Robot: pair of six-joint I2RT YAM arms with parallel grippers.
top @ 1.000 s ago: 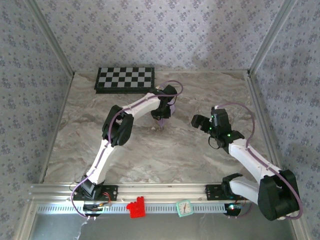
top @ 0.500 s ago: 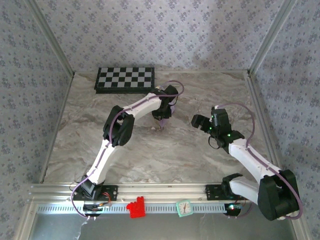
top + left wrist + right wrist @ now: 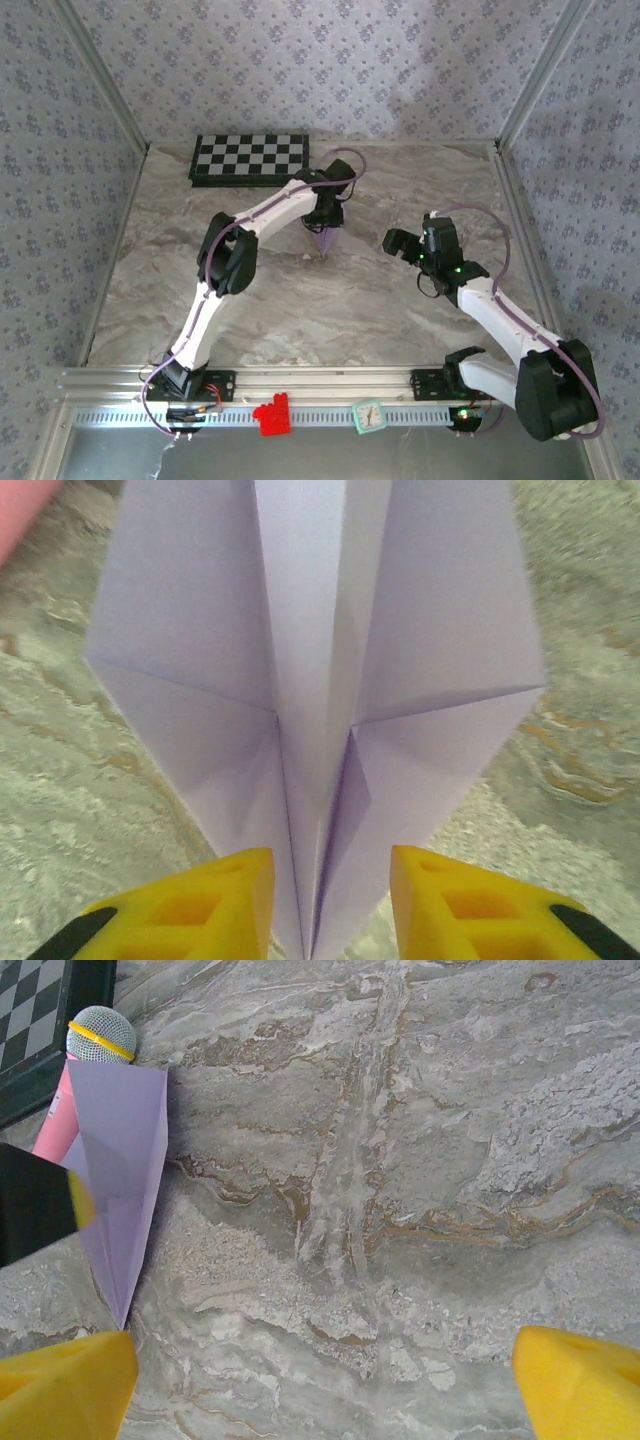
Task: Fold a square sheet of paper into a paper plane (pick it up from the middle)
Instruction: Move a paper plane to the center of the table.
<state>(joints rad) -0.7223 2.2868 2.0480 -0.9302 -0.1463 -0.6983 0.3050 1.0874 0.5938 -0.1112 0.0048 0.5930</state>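
That paper plane looks light and flimsy, so pinch the centre crease. Left hand straddles its tip, fingers apart. Right hand is wide apart.

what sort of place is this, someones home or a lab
Most likely a robot test cell, not a home: the left arm and right arm are bolted to an aluminium rail, the marble-look tabletop is boxed in by wallpapered panels, and props like a checkered board sit on it.
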